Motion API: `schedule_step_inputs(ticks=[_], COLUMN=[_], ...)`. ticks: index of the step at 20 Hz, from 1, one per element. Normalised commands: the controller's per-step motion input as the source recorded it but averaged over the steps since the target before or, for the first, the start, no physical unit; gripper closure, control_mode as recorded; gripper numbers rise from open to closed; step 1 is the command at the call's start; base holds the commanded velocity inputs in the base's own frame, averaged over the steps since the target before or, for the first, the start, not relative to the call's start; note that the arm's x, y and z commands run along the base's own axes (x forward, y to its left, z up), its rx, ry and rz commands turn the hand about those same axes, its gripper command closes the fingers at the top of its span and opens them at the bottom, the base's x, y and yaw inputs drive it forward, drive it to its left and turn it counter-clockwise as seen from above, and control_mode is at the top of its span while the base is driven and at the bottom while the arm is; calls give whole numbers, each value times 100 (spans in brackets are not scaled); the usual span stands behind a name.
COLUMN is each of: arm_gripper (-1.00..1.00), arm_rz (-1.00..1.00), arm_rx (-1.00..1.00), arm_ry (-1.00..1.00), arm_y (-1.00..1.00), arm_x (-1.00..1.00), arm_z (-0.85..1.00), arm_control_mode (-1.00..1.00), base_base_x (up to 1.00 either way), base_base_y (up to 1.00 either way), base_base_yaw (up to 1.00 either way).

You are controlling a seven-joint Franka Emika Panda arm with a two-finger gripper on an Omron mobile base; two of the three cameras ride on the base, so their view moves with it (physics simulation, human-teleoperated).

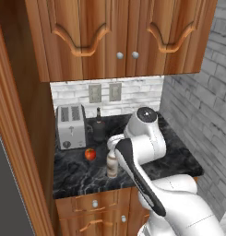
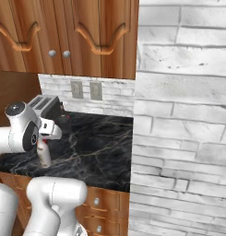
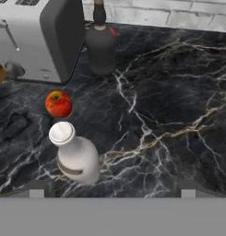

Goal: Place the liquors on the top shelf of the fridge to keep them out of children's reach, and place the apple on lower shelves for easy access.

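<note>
Liquors: two bottles stand upright on the black marble counter [image 1: 179, 159], well apart from each other. The counter runs beneath wooden upper cabinets [image 1: 119, 37] and meets a white brick backsplash [image 1: 137, 92] carrying two grey wall outlets [image 1: 104, 92]. A grey brick wall [image 2: 183, 120] closes the counter's right end.

The silver toaster [image 1: 71, 126] sits at the back left of the counter. The dark round-bodied bottle [image 3: 101, 46] stands just beside the toaster's right side, near the backsplash. The pale bottle [image 3: 76, 155] with the tan label stands toward the front edge of the counter, its white cap seen from above in the hand view. The apple [image 3: 58, 103], red-orange, rests on the counter between the toaster and the pale bottle, near both but touching neither.

The gripper [image 3: 112, 191] hangs above the counter with its jaws spread wide and nothing between them; the pale bottle stands just inside the left finger tip [image 3: 37, 190] in the hand view. In the left base view the arm partly hides the pale bottle.
</note>
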Motion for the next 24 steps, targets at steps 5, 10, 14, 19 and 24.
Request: schedule_step_inputs(ticks=[5,10,14,19,24], arm_gripper=[-100,-100,-100,-100,-100], arm_rz=[-1,0,0,-2,-3], arm_rx=[0,0,0,0,0], arm_ry=[0,3,0,0,0], arm_y=[50,28,5,0,0], arm_x=[0,0,4,8,12], arm_z=[-11,-12,-20,-13,-15], arm_control_mode=[-100,-100,-100,-100,-100], base_base_x=[0,0,0,0,0], base_base_y=[0,0,0,0,0], base_base_yaw=[0,0,0,0,0])
